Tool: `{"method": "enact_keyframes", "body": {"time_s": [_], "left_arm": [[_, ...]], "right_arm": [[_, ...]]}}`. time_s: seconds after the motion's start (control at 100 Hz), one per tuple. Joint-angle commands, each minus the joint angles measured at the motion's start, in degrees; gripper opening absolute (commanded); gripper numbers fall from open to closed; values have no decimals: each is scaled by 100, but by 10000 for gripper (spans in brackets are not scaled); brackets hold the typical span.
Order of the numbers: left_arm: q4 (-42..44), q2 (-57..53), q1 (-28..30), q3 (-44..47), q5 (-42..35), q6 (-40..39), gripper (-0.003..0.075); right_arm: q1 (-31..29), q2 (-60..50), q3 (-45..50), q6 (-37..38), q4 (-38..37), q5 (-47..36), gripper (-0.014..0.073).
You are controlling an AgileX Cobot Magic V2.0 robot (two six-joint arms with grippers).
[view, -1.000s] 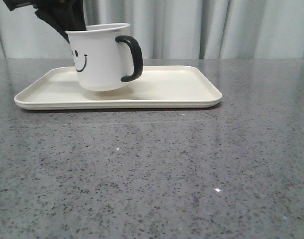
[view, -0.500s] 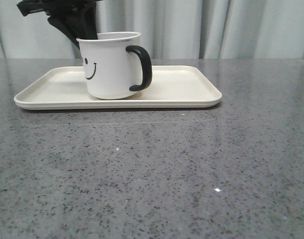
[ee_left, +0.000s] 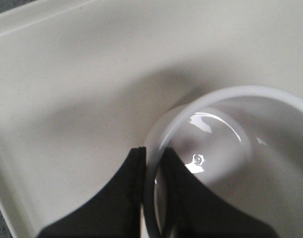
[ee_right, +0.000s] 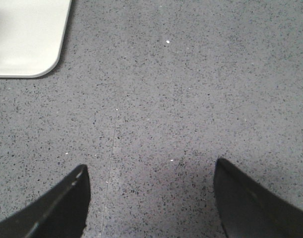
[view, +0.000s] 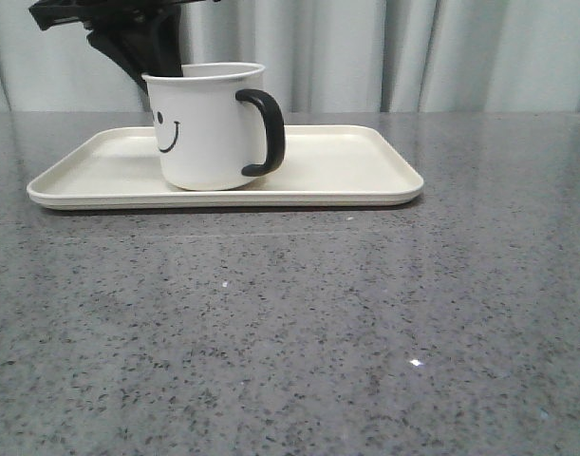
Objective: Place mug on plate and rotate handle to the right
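We record a white cylindrical mug (view: 206, 125), its rim clamped between our left gripper's (ee_left: 152, 191) jaws, resting on the cream rectangular plate (view: 346, 166); glossy black handle (view: 264, 131) opposite the jaws. Right gripper (ee_right: 151, 198): jaws apart over grey speckled table (ee_right: 191, 89).

White mug (view: 206, 128) w/ black smiley, glossy black handle (view: 264, 132); cream plate (view: 346, 161); grey speckled table (view: 299, 323) (white flecks).

One mug (view: 206, 125), one plate (view: 346, 166), two hands: left (ee_left: 152, 171), right (ee_right: 150, 198).
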Motion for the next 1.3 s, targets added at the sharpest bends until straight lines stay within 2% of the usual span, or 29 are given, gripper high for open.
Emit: {"method": "enact_keyframes", "body": {"time_s": [0.0,0.1,0.22,0.55,0.65,0.93,1.1,1.29], "left_arm": [[-66,-288,-34,-200,-161,-18,-18],[-66,-264,-34,-200,-161,9,-11],[-66,-216,-34,-200,-137,45,61],[-66,-182,-34,-200,-107,45,412],[-66,-182,-34,-200,-54,45,489],[-51,-594,-22,-200,-64,45,502],[396,-1031,-22,-200,-64,-61,502],[464,-1493,312,-151,-53,-63,502]], "right_arm": [[13,58,-195,-47,-17,-334,530],[13,58,-195,-47,-17,-334,530],[13,58,-195,-47,-17,-334,530],[13,58,-195,-47,-17,-334,530],[13,58,-195,-47,-17,-334,530],[13,58,-195,-47,-17,-334,530],[13,58,-195,-47,-17,-334,530],[13,58,-195,-47,-17,-334,530]]}}
